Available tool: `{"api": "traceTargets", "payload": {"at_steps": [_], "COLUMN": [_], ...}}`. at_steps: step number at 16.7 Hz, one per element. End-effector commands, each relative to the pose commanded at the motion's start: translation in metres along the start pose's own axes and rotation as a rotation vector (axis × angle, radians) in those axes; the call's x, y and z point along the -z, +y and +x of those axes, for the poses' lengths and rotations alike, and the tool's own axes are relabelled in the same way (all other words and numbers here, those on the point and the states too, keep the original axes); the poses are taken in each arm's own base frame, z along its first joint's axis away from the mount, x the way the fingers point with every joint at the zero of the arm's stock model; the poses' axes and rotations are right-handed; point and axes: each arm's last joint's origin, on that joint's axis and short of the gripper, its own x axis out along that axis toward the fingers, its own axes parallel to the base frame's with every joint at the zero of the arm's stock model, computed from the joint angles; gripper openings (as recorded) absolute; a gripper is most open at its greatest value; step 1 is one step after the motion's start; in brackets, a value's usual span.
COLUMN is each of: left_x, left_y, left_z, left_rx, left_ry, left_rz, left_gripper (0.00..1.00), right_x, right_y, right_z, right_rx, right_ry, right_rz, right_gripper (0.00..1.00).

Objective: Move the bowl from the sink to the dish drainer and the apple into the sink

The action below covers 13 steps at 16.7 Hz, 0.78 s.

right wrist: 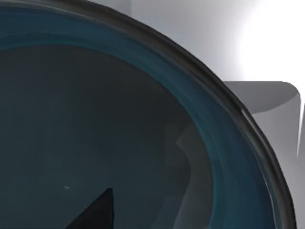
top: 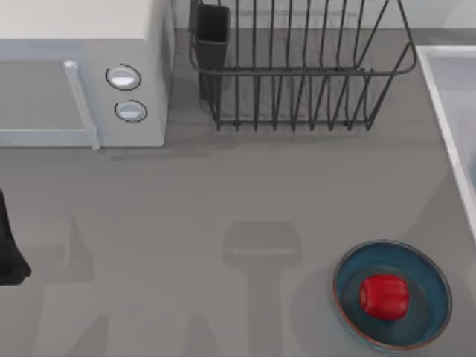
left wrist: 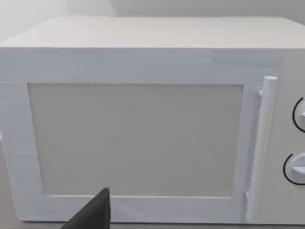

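Observation:
The red apple [top: 384, 296] lies in a wide, shallow blue dish [top: 429, 316] at the table's front right. The dish drainer [top: 297, 71] stands at the back middle, its dark cutlery holder [top: 213, 33] on its left corner. A strip of the sink [top: 446, 111] runs along the right edge. In the right wrist view the teal-blue bowl [right wrist: 119, 109] is seen very close, with the white sink wall [right wrist: 267, 43] behind it. A dark part of my right gripper [right wrist: 95, 214] hangs just over the bowl's inside. My left arm [top: 7, 256] is parked at the left edge, its gripper [left wrist: 93, 215] facing the microwave.
A white microwave [top: 82, 67] with two round knobs [top: 123, 77] and a bar handle [left wrist: 263, 143] takes up the back left. Open grey tabletop [top: 223, 201] lies between the microwave, the drainer and the blue dish.

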Motion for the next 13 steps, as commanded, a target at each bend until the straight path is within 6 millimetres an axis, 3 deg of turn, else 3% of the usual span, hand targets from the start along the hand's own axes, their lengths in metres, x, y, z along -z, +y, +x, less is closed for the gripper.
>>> {"api": "traceTargets", "payload": {"at_steps": [13], "left_x": [0.0], "left_y": [0.0], "left_z": [0.0], "left_rx": [0.0], "left_ry": [0.0], "left_rz": [0.0], "left_gripper": [1.0], "right_x": [0.0], "right_y": [0.0], "right_z": [0.0], "right_rx": [0.0], "right_ry": [0.0], "right_rz": [0.0], "right_gripper": [0.02]}}
